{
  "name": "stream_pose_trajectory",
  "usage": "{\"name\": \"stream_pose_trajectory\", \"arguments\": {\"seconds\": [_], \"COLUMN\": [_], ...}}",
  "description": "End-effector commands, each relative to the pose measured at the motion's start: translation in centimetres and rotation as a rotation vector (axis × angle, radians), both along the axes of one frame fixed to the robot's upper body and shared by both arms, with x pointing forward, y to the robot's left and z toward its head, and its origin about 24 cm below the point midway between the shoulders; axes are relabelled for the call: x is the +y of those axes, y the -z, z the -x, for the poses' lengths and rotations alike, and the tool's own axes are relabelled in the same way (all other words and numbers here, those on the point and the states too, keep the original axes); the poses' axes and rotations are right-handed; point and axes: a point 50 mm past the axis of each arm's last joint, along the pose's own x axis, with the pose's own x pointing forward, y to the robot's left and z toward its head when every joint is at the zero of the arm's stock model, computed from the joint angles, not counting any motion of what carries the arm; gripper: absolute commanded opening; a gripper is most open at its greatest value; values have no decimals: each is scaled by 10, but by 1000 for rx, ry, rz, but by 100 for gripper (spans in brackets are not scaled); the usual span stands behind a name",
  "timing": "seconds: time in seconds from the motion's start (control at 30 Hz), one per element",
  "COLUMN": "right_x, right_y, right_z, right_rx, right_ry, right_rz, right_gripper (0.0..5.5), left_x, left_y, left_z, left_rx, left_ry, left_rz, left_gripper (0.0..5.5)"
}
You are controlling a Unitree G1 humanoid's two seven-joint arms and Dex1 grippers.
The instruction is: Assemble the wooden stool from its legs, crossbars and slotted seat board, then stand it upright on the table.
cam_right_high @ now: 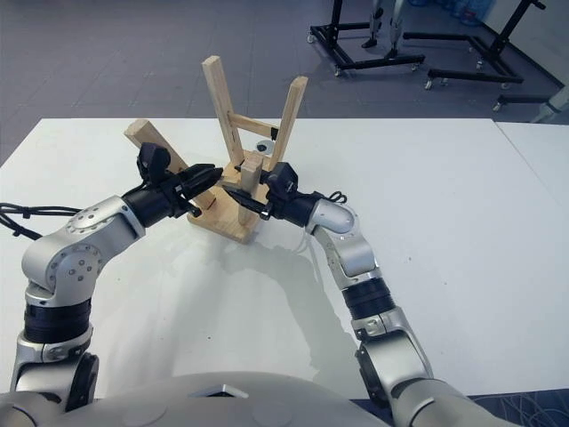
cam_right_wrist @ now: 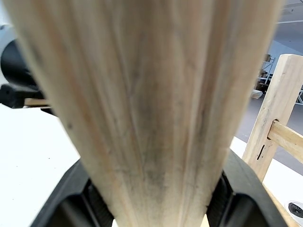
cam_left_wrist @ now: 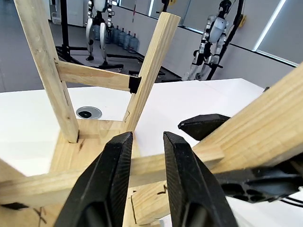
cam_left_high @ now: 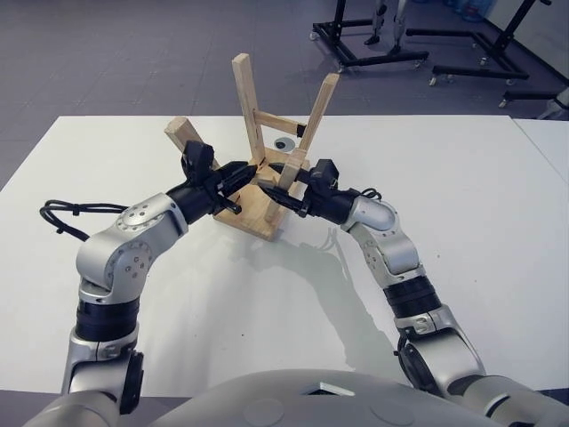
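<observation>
The right gripper (cam_left_high: 284, 196) is clamped on a tilted leg (cam_right_wrist: 151, 94). The left gripper (cam_left_wrist: 147, 138) sits facing it with a narrow, empty gap between its fingers, lying over a crossbar (cam_left_wrist: 42, 187). Both meet at the slotted seat board (cam_left_high: 253, 221), which is flat on the white table (cam_left_high: 444, 222) with four legs (cam_left_high: 247, 107) standing up from it.

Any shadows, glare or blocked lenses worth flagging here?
Left eye view: even light, only a soft shadow beside the seat board on the table. Right wrist view: the held leg, close to the camera, hides most of the scene. Left wrist view: no glare on the wood.
</observation>
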Motion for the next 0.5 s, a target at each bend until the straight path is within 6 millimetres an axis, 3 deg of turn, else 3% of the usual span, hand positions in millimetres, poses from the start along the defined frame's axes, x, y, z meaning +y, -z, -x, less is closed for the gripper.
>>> {"name": "stream_pose_trajectory", "arguments": {"seconds": [0.03,0.23,0.4,0.5], "right_x": [3,6,5,6], "right_y": [-5,-9,-7,-7], "right_z": [-2,-1,1,1], "right_rx": [-11,-12,-3,-2], "right_ry": [4,13,13,12], "right_rz": [33,65,60,55], "right_gripper": [207,207,207,207], "left_x": [4,10,14,8], "left_y": [27,6,-38,-58], "left_z": [7,-7,-22,-18], "left_rx": [74,4,-90,-113], "left_ry": [-3,-62,-134,-131], "left_rz": [-90,-50,30,86], "left_gripper": [117,117,117,117]}}
